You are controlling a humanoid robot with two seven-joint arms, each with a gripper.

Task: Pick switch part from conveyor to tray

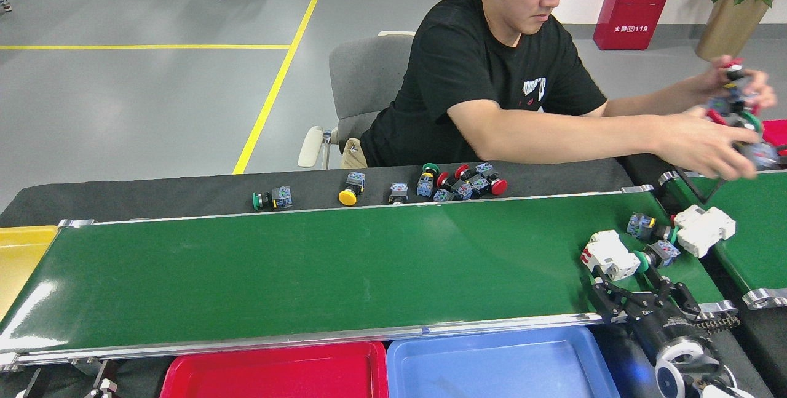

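- Right now the white switch part (609, 254) lies on the conveyor (320, 269), close to the belt's right end and near its front rail.
- Just right of the white switch part, touching or nearly touching it, sits a green-capped push-button (655, 255); a second push-button (642, 226) and another white block (704, 230) lie a little farther right and back, at the belt's end.
- By its look the white switch part is a rigid moulded plastic block, probably light, with flat, smooth sides. It should not deform, but smooth plastic may slip or twist under a skewed grip, so I would take it across its two long flat faces, near the middle, away from the red tabs at its left end.
- My right gripper (633, 290) sits just in front of the white switch part, its dark fingers (605, 297) spread apart with nothing between them. The part lies just beyond the fingertips, not yet between them.
- The neighbouring button is a risk: the right-hand finger could catch it when closing.
- My left gripper is just visible at the bottom-left edge of the head view.
- The blue tray (498, 364) waits just in front of the conveyor, to the left of the gripper; a red tray (276, 373) lies beside it.
- A person's hand (713, 146) reaches beyond the belt's right end, carrying buttons.
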